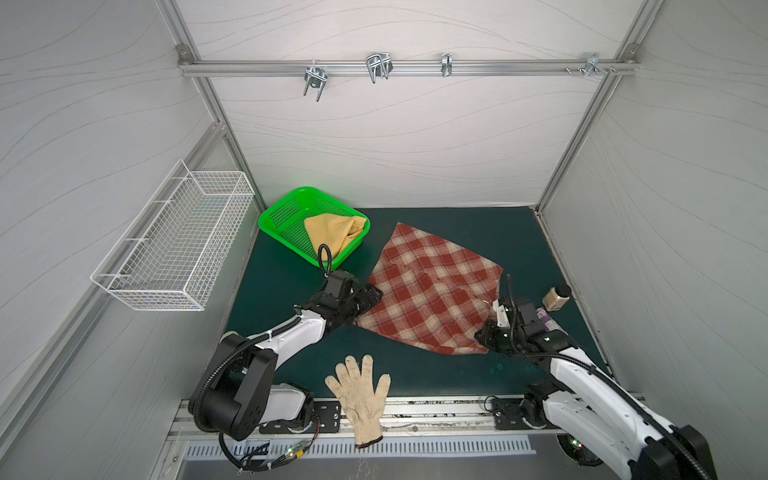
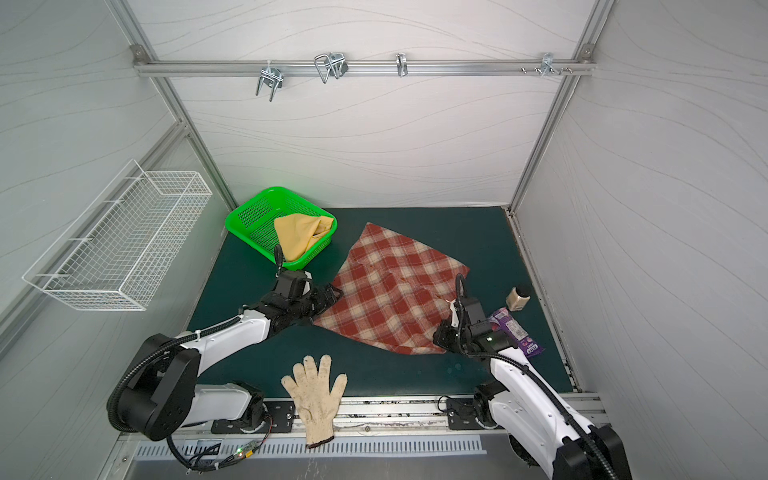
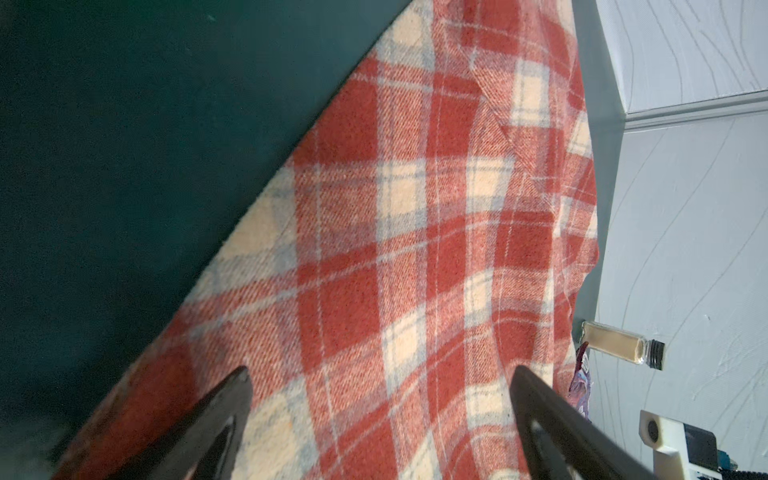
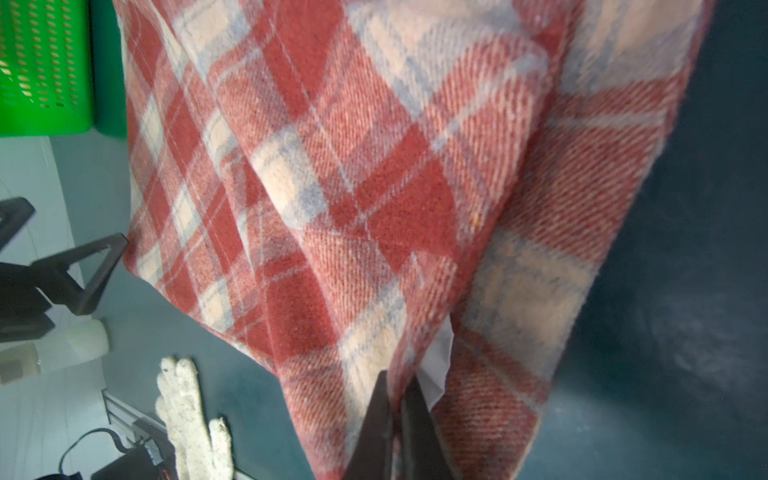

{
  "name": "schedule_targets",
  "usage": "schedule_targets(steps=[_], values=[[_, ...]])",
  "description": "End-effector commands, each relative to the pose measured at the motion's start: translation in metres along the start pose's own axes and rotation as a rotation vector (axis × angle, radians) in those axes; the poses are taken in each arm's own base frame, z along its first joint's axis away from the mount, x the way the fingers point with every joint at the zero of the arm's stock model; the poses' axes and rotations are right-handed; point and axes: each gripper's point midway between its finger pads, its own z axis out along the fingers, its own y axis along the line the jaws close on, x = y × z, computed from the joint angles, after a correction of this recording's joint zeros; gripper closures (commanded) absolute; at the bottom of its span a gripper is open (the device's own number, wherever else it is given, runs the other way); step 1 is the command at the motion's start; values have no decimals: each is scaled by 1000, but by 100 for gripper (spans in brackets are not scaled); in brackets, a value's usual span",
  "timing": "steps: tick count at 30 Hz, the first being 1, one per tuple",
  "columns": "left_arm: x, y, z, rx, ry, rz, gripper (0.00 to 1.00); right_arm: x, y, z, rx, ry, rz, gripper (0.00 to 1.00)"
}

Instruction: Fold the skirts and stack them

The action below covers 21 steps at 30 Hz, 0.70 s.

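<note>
The plaid skirt (image 1: 432, 291) lies spread mid-table on the dark mat (image 1: 436, 374). The mustard skirt (image 1: 334, 235) sits crumpled in the green basket (image 1: 286, 212), far left. The right gripper (image 4: 397, 382) pinches the plaid's near right corner, while the left gripper (image 3: 382, 370) gapes wide over its left edge. Woolly, limp, probably thickish cloth — best taken at corners or hem.

One plaid skirt (image 1: 432, 291), one mustard-yellow skirt (image 1: 332, 235), one green basket (image 1: 282, 216), one wire basket (image 1: 174, 249), one knitted glove (image 1: 359, 395), one spice jar (image 1: 557, 297), one purple packet (image 2: 515, 332).
</note>
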Motion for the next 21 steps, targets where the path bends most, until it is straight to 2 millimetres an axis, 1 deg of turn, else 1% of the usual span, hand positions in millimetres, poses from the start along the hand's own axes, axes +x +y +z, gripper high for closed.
schedule_targets(steps=[1,3,5,7,8,10,14,17,21], values=[[-6,-1,-6,-3,-31,0,3,17,-15,6,48,42,33,99],[-5,-1,-7,2,-33,-1,3,22,-19,10,60,57,26,99],[-4,-6,-8,27,-24,9,4,26,-21,12,70,64,18,100],[-3,-12,-9,51,-13,18,3,26,-20,13,74,54,12,100],[-2,-19,-10,78,-6,26,2,25,-18,12,69,49,9,100],[-1,-39,-11,138,8,53,1,23,-15,12,67,45,4,100],[0,-91,-7,206,55,141,1,23,-14,12,77,49,-10,100],[-10,-123,6,241,60,169,1,25,-13,12,79,50,-13,100],[-26,-157,31,285,82,173,1,28,-12,10,79,58,-36,100]])
